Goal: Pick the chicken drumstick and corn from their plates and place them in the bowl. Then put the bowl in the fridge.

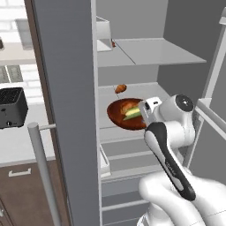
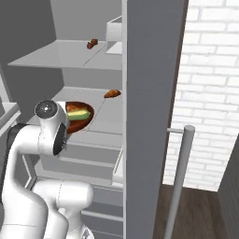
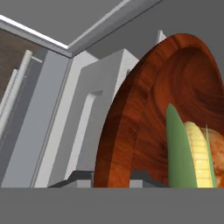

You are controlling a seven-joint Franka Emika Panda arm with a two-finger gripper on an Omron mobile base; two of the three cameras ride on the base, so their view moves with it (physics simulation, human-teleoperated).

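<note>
I have the bowl (image 1: 123,115) gripped by its near rim, the jaws (image 3: 113,178) clamped tight on the wooden edge, one finger on each side of the rim as the hand view shows. The bowl is inside the open fridge (image 1: 145,53), hanging over the middle shelf (image 2: 105,114), and I judge it not yet set down: in the left base view its underside seems to ride just above the shelf, though I cannot be sure it isn't touching. The corn (image 3: 197,153) lies in the bowl with its long axis running away from the jaws toward the bowl's far side; in the right base view it sits across the middle of the bowl (image 2: 78,114). The chicken drumstick (image 1: 129,106) rests in the bowl beside the corn, on the side toward the back of the fridge. A small brown item (image 1: 120,88) lies on the same shelf, behind the bowl and apart from it. What matters next, as I read it, is that the bowl extends straight out from the jaws into the fridge, so lowering it flat onto the shelf comes before letting go.
</note>
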